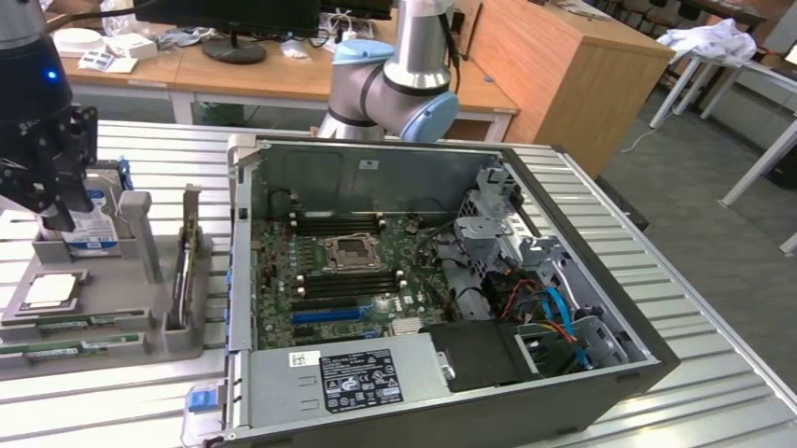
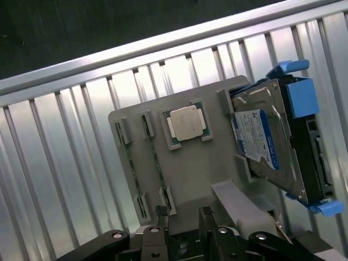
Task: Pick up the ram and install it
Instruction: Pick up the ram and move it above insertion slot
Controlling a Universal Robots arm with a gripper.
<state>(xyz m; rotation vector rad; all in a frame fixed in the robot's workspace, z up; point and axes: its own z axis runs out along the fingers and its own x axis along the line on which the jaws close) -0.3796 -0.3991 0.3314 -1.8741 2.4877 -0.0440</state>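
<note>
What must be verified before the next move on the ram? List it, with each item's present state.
1. The end effector is open and empty: ok.
2. The ram stands on edge in the grey fixture, beside a second stick: ok.
3. The end effector is centred over the ram: not yet.
4. The computer case is open, with the motherboard exposed: ok.
5. A black memory slot is free: ok.

No print is legible, neither on the hard drive label (image 2: 255,138) near the gripper (image 2: 183,213) nor on the distant power-supply label (image 1: 361,381).
</note>
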